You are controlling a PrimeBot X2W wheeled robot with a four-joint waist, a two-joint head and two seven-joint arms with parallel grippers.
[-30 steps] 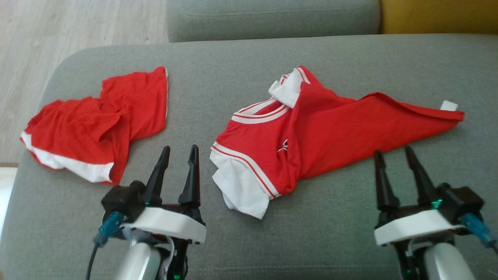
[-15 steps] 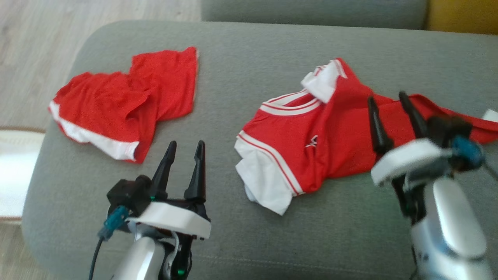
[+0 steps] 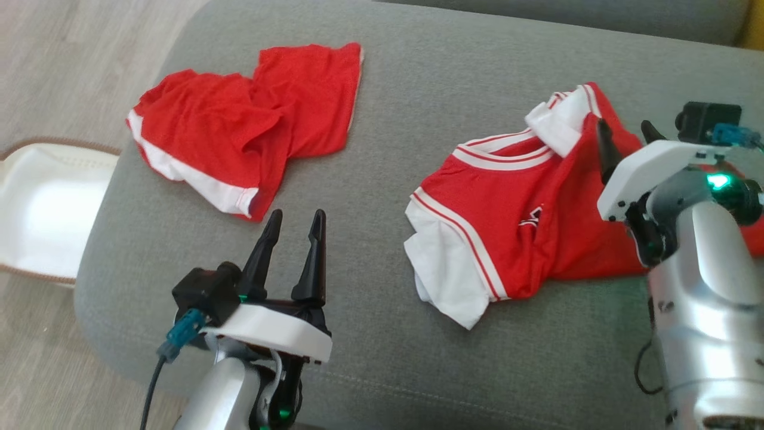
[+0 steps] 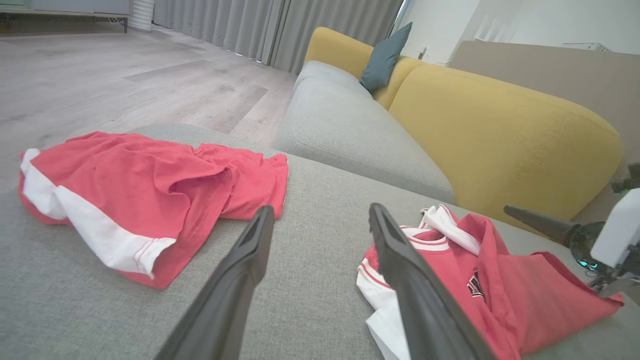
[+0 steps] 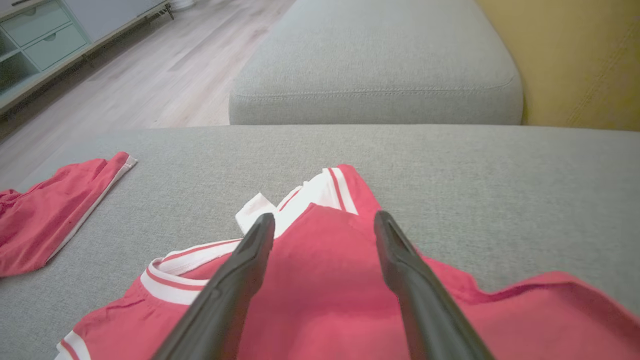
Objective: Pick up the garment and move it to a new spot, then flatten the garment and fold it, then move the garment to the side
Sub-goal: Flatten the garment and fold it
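Far left edge: a white tub [image 3: 42, 215] sits low beside the grey cushion [image 3: 418, 89], none of my business. Upper left of the frame, red shorts [image 3: 250, 119] with a white hem lie crumpled on the cushion, and nothing is touching them.

Lower left of centre, my left gripper [image 3: 298, 214] hangs over bare grey fabric, fingers spread wide, holding nothing. I read that as parked: near enough to help with flattening, clear of both pieces.

Right of centre is the garment I take to be mine, the red jersey [image 3: 525, 239]. It lies heaped on the cushion, a white sleeve poking toward the lower edge and the striped white collar flipped over near the top. The body is doubled over itself and runs off right behind my arm. A small crest shows mid-chest.

At the right edge, my right gripper [image 3: 625, 125] hovers over the jersey's upper fold, just beside the collar, jaws released and empty. In the right wrist view my fingers [image 5: 400, 270] frame that red ridge. A raised fold looks the easiest place to pinch thin cloth for the lift.
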